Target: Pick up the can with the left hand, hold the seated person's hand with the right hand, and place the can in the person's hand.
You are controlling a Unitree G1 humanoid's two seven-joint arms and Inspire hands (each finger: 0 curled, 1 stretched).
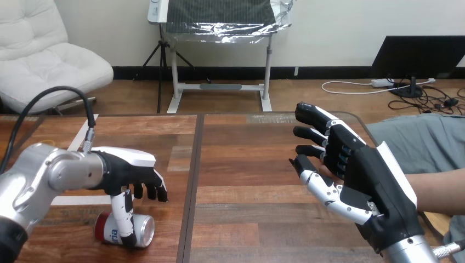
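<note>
A can [143, 230] with a red end and a silver body lies on its side on the wooden table [247, 164], near the front left. My left hand [129, 170] hangs right over it, its fingers bent downward above the can's far side and its thumb reaching down across the can's front. The fingers do not close round the can. My right hand [356, 175] is raised at the right, open, fingers straight and spread, pointing left. The person's forearm [438, 189] comes in from the right edge and passes behind my right hand, which hides the person's hand.
A dark seam [194, 181] runs front to back between the two tabletop halves, just right of the can. The person's grey-clad lap [422, 142] sits past the table's right edge.
</note>
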